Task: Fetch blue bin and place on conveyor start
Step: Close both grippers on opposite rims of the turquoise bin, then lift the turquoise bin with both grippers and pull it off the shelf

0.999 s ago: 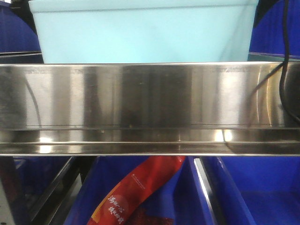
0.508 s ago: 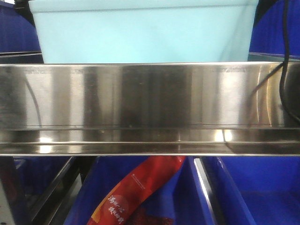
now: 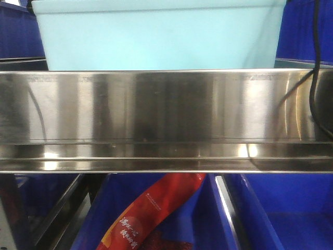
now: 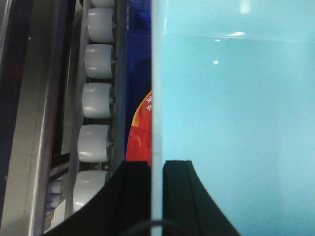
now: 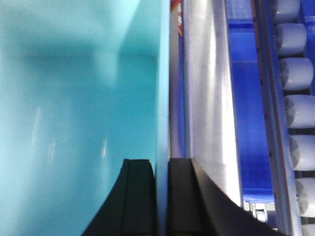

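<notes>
The blue bin (image 3: 158,36), a light cyan tub, sits behind the front lip of the stainless-steel shelf (image 3: 166,107) at the top of the front view. My left gripper (image 4: 156,169) is shut on the bin's left wall (image 4: 156,98), one finger inside and one outside. My right gripper (image 5: 162,167) is shut on the bin's right wall (image 5: 162,88) in the same way. The bin's empty inside shows in both wrist views (image 4: 236,123) (image 5: 74,123). The conveyor start is out of view. The grippers do not show in the front view.
Dark royal-blue bins (image 3: 281,213) stand on the lower level, one with a red snack packet (image 3: 151,213). Grey rollers (image 4: 96,101) run beside the bin's left side and more rollers (image 5: 298,113) on its right. A black cable (image 3: 315,67) hangs at the right.
The cyan bin has not risen in the front view; its rim still sits near the top edge. Both grippers' earlier state is not shown.
</notes>
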Robot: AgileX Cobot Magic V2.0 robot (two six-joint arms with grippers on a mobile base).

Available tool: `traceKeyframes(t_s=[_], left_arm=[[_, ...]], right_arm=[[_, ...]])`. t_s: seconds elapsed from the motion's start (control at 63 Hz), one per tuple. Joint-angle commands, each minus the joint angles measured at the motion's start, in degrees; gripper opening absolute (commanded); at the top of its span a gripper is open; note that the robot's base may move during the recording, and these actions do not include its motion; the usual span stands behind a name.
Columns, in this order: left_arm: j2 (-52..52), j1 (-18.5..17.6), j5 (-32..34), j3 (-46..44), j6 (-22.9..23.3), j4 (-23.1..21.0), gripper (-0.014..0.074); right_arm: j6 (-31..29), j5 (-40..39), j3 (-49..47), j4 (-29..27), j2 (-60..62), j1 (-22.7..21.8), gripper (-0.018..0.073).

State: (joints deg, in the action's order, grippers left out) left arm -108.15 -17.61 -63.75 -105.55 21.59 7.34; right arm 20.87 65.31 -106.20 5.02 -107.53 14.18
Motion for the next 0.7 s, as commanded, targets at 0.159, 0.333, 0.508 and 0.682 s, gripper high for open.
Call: traceKeyframes(t_s=[0.159, 0.333, 0.508, 0.682], left_arm=[[1.79, -3.17, -2.0, -3.02, 3.29, 5.37, -0.0111], [6.07, -6.62, -2.98, -3.67, 4.67, 6.97, -0.0111], [11.06, -10.01, -1.65, -3.67, 9.12, 12.12, -0.0111], [14.61, -10.73, -1.91, -6.19, 9.33, 12.29, -0.0111]], right_arm=[[2.01, 1.89, -2.36, 8.57, 2.26, 2.92, -0.0163], [3.49, 2.65, -2.76, 9.94, 6.58, 4.7, -0.0163], [3.72, 1.51, -2.85, 11.15, 12.21, 6.06, -0.0163], [4.01, 1.28, -5.18, 12.62, 15.62, 8.26, -0.0163]])
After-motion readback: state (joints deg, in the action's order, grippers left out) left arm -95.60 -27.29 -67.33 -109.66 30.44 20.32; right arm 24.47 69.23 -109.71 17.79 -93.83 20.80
